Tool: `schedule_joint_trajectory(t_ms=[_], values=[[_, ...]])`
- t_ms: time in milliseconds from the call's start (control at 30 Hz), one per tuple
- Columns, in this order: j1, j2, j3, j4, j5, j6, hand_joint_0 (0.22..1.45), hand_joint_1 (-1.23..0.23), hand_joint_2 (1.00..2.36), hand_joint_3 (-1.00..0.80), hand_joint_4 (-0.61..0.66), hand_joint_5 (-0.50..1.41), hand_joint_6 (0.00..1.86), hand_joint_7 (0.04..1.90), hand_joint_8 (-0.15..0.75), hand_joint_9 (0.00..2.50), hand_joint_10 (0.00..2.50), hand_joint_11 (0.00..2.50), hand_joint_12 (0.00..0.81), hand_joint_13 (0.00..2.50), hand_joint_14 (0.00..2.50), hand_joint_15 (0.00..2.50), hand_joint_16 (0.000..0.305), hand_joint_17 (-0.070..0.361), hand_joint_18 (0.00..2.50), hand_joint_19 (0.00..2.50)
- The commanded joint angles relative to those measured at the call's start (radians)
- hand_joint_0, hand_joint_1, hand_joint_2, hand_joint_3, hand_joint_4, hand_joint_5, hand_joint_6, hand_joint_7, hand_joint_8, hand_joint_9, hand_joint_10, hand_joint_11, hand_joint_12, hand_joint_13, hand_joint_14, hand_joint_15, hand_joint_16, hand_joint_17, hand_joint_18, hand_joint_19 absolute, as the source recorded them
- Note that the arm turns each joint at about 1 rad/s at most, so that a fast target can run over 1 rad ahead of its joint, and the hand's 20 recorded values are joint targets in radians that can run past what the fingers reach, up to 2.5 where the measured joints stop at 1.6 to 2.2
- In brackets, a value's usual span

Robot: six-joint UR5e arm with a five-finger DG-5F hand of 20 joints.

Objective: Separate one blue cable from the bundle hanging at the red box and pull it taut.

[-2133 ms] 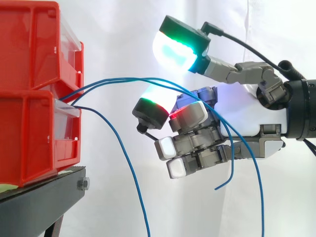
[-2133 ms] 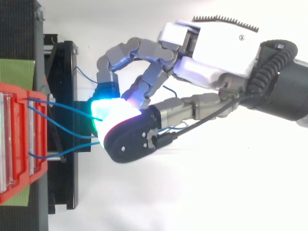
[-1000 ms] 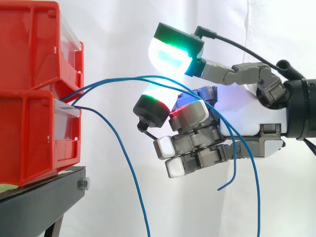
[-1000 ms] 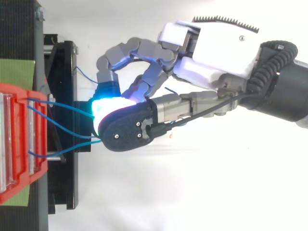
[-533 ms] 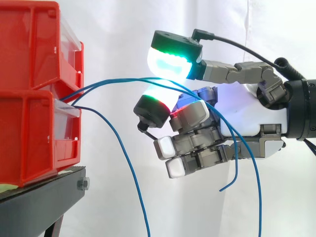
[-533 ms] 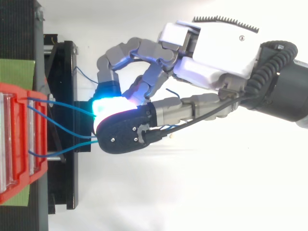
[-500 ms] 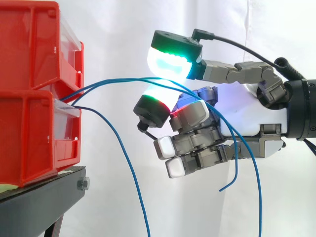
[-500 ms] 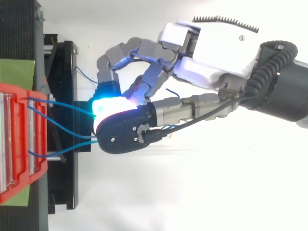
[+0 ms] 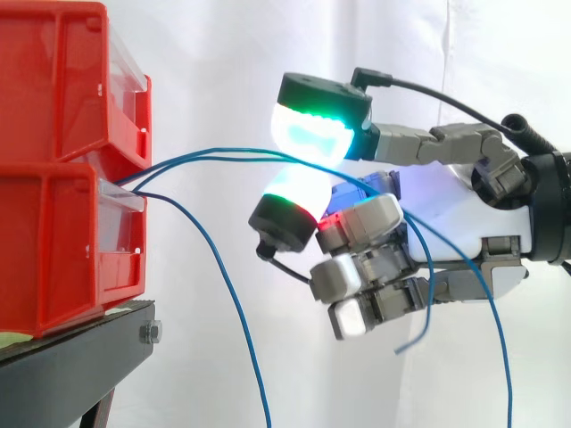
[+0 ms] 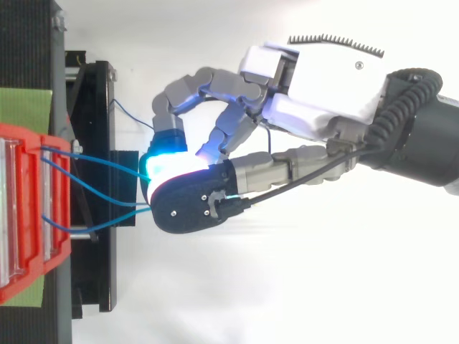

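Three thin blue cables leave the gap between the stacked red bins (image 9: 53, 250). Two of them (image 9: 205, 156) run almost level to the right and pass between the thumb's green-white pad (image 9: 312, 134) and a fingertip (image 9: 290, 192) of my hand (image 9: 455, 201). They are pinched there, then droop in front of the palm. The third cable (image 9: 223, 276) hangs loose in a long curve down past the stand. In the top view the hand (image 10: 323, 79) reaches left toward the bins, and the cables (image 10: 107, 163) run from the bin front to its glowing pads. The other fingers are curled.
The red bins (image 10: 21, 201) sit on a black stand (image 9: 80, 357) at the left. A white curtain hangs behind. Open air lies between the bin fronts and the hand.
The thumb has come down onto the two upper cables. The hand has shifted right and slightly down, and those two cables now run straighter from the bins.
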Motion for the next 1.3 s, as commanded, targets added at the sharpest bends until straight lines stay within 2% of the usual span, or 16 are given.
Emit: schedule_joint_trajectory(t_ms=[0, 67, 133, 300, 600, 800, 833, 867, 933, 1000, 1067, 1167, 1200, 1233, 1267], values=[[0.003, 0.001, -0.001, -0.022, -0.004, 0.002, 0.64, -0.71, 1.02, -0.12, 0.15, -0.15, 0.94, 1.31, 0.357, 0.90, 0.02, 1.19, 0.338, 0.92, 0.02, 0.66, 0.040, 0.090, 0.80, 0.49], [0.003, 0.001, -0.001, -0.022, -0.004, 0.002, 0.64, -0.71, 1.02, -0.11, 0.14, -0.15, 0.94, 1.31, 0.351, 0.83, 0.02, 0.90, 0.314, 0.82, 0.02, 0.43, 0.038, 0.086, 0.75, 0.40], [0.003, 0.000, 0.000, -0.022, -0.004, -0.001, 0.64, -0.71, 1.02, -0.11, 0.13, -0.15, 0.93, 1.31, 0.329, 0.76, 0.02, 0.62, 0.302, 0.76, 0.01, 0.31, 0.035, 0.078, 0.70, 0.34], [0.004, 0.000, -0.001, -0.021, -0.005, 0.000, 0.64, -0.72, 1.02, -0.11, 0.11, -0.15, 0.93, 1.31, 0.317, 0.68, 0.01, 0.30, 0.283, 0.66, 0.01, 0.17, 0.033, 0.073, 0.64, 0.27], [0.004, 0.001, -0.001, -0.025, -0.004, 0.008, 0.64, -0.73, 1.02, -0.10, 0.12, -0.15, 0.93, 1.32, 0.326, 0.68, 0.01, 0.28, 0.289, 0.65, 0.01, 0.17, 0.032, 0.073, 0.61, 0.26], [0.004, 0.001, -0.001, -0.030, -0.031, 0.037, 0.64, -0.73, 1.02, -0.10, 0.12, -0.15, 0.93, 1.32, 0.329, 0.68, 0.01, 0.30, 0.292, 0.66, 0.01, 0.19, 0.033, 0.074, 0.61, 0.26], [0.006, 0.004, -0.001, -0.037, -0.044, 0.045, 0.64, -0.73, 1.02, -0.11, 0.12, -0.15, 0.93, 1.32, 0.329, 0.67, 0.01, 0.31, 0.293, 0.66, 0.01, 0.19, 0.033, 0.073, 0.61, 0.25], [0.004, 0.040, -0.026, -0.079, -0.048, 0.048, 0.64, -0.73, 1.02, -0.11, 0.12, -0.15, 0.93, 1.31, 0.327, 0.66, 0.01, 0.29, 0.291, 0.66, 0.01, 0.18, 0.032, 0.073, 0.61, 0.24], [0.006, 0.057, -0.041, -0.085, -0.048, 0.046, 0.64, -0.73, 1.02, -0.11, 0.11, -0.15, 0.93, 1.31, 0.319, 0.63, 0.01, 0.25, 0.281, 0.64, 0.01, 0.15, 0.030, 0.068, 0.59, 0.21], [0.006, 0.083, -0.076, -0.086, -0.048, 0.043, 0.64, -0.73, 1.02, -0.11, 0.12, -0.15, 0.93, 1.31, 0.315, 0.67, 0.01, 0.34, 0.279, 0.66, 0.01, 0.17, 0.030, 0.067, 0.59, 0.22], [0.006, 0.104, -0.104, -0.086, -0.044, 0.042, 0.65, -0.72, 1.02, -0.12, 0.13, -0.15, 0.93, 1.31, 0.336, 0.78, 0.02, 0.65, 0.286, 0.77, 0.01, 0.30, 0.029, 0.065, 0.61, 0.24], [0.006, 0.121, -0.119, -0.088, -0.039, 0.042, 0.65, -0.72, 1.02, -0.12, 0.13, -0.15, 0.93, 1.31, 0.346, 0.91, 0.02, 1.08, 0.312, 0.89, 0.02, 0.52, 0.028, 0.064, 0.62, 0.27], [0.004, 0.123, -0.119, -0.088, -0.044, 0.043, 0.65, -0.72, 1.02, -0.12, 0.13, -0.15, 0.93, 1.30, 0.346, 0.94, 0.02, 1.15, 0.318, 0.94, 0.02, 0.62, 0.029, 0.065, 0.64, 0.29], [-0.005, 0.129, -0.119, -0.097, -0.045, 0.046, 0.65, -0.71, 1.02, -0.12, 0.13, -0.16, 0.93, 1.29, 0.344, 0.95, 0.02, 1.18, 0.328, 1.00, 0.02, 0.73, 0.029, 0.066, 0.64, 0.32], [-0.005, 0.130, -0.119, -0.100, -0.045, 0.048, 0.65, -0.71, 1.02, -0.12, 0.13, -0.16, 0.93, 1.29, 0.345, 0.96, 0.01, 1.20, 0.330, 1.01, 0.03, 0.78, 0.030, 0.066, 0.64, 0.33]])
